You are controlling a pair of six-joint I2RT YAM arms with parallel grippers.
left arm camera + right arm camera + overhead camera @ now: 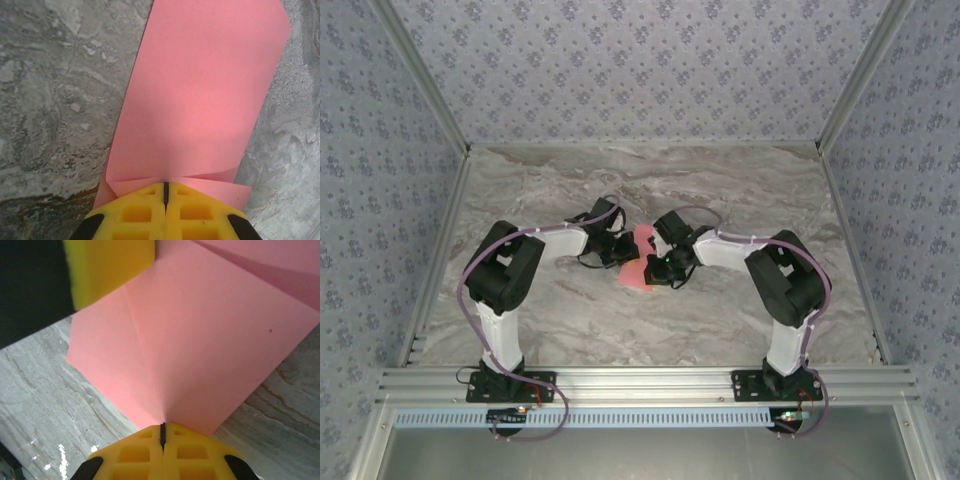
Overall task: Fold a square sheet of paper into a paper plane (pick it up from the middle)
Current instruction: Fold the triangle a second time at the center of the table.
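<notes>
left hand (165,185) has its yellow fingers (135,215) pressed together, nipping one edge of the square sheet of paper (200,90) where a small flap is folded over. right hand (162,426) is likewise closed tight on the other side of the salmon-pink sheet, where a crease runs in. between both hands the partly folded paper sits near the middle of the marble desk (620,190); whether it touches the desk i cannot tell.
</notes>
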